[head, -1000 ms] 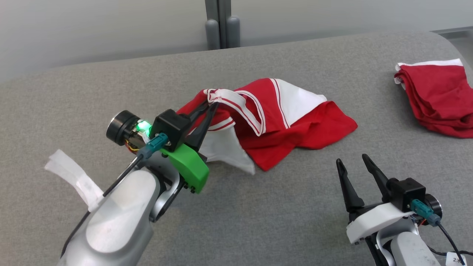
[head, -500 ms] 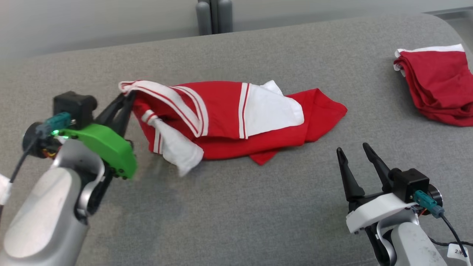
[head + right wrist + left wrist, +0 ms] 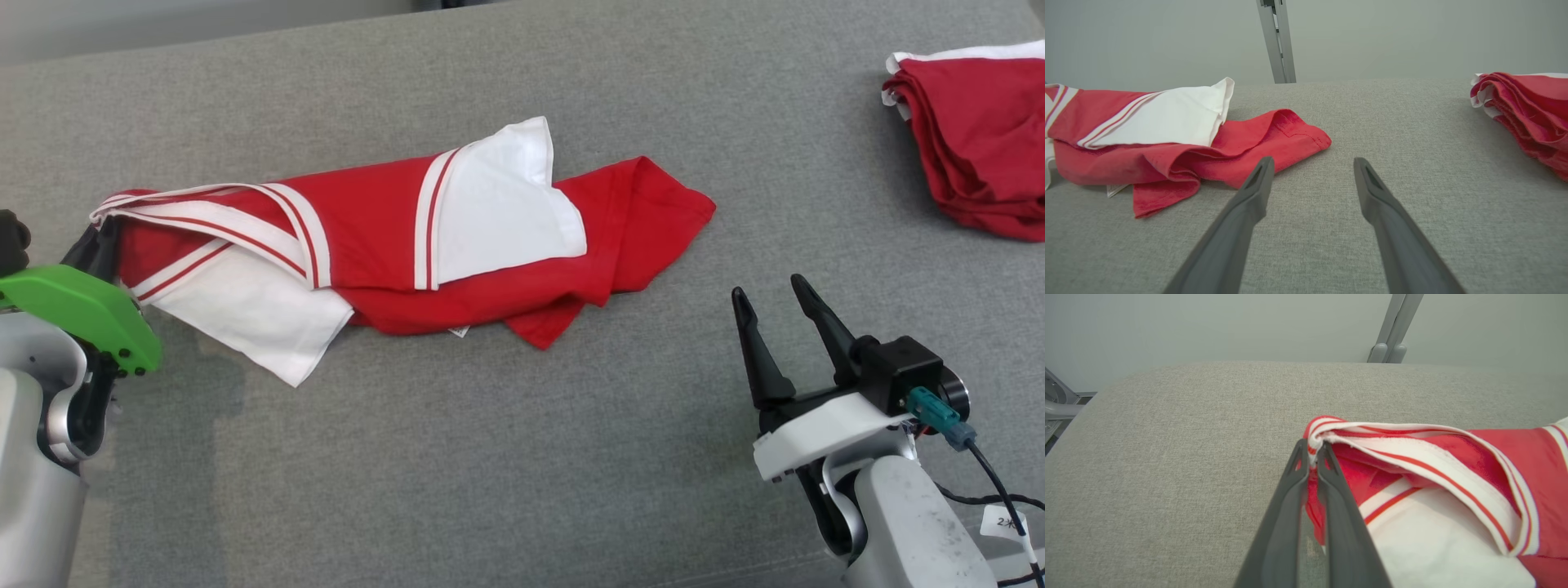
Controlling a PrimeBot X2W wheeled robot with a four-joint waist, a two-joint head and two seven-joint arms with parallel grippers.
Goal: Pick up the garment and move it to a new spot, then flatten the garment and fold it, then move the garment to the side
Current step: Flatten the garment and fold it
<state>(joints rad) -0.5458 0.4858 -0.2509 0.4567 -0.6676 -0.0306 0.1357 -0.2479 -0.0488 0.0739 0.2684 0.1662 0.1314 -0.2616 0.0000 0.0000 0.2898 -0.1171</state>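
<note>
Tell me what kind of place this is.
Probably a robot lab bench, not a home: grey fabric table, bare grey wall with a metal post, and a pile of folded red garments.

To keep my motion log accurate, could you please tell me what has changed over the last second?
The left gripper, fingers shut on the garment at its striped edge, pulled leftward, stretching it out along the table. The head camera tilted too. The right gripper stayed open; the folded red pile did not move.
</note>
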